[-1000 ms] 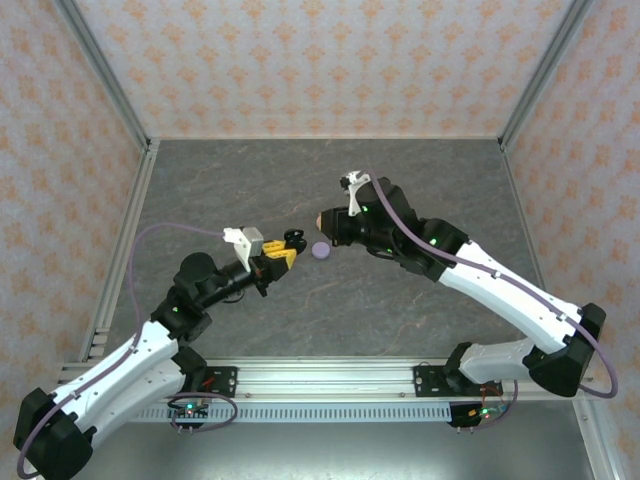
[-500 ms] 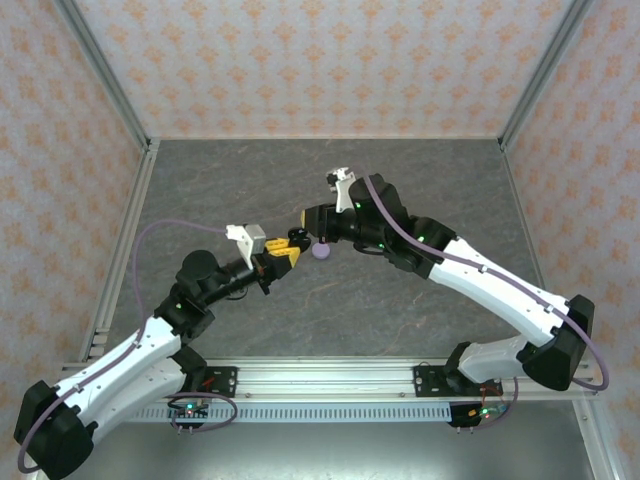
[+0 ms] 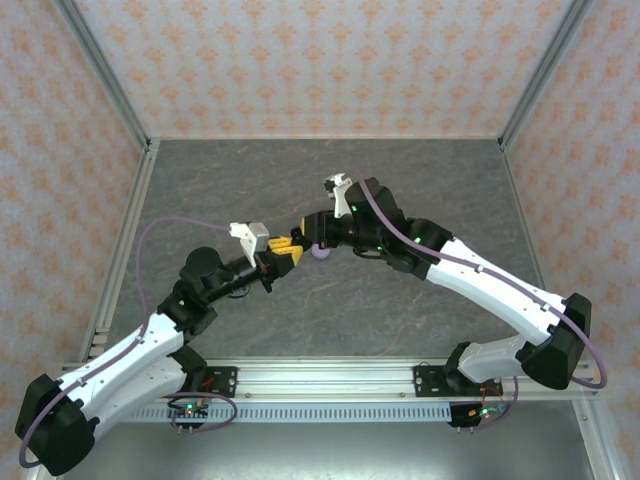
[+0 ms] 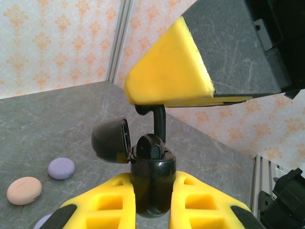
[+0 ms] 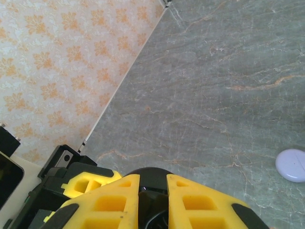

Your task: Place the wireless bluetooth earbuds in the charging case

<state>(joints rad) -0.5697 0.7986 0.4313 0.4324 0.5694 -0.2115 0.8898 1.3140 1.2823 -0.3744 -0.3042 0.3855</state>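
My left gripper (image 4: pixel 152 191) is shut on a black charging case (image 4: pixel 152 183), held upright with its lid (image 4: pixel 110 140) flipped open to the left. A black earbud (image 4: pixel 159 119) stands in the mouth of the case, its stem running up under the yellow fingertip (image 4: pixel 167 71) of my right gripper. In the right wrist view the right gripper (image 5: pixel 152 183) is shut on that black earbud, with the case dark just beyond the tips. From above, the left gripper (image 3: pixel 285 250) and right gripper (image 3: pixel 306 228) meet tip to tip over the middle of the table.
A lilac round case (image 4: pixel 61 168) and a pale pink one (image 4: pixel 24 190) lie on the grey table (image 4: pixel 52 124) behind the held case. A lilac case (image 3: pixel 320 251) sits just under the right wrist.
The right gripper has swung left and closed the gap to the left gripper, bringing the earbud over the open case. The left gripper has shifted only slightly.
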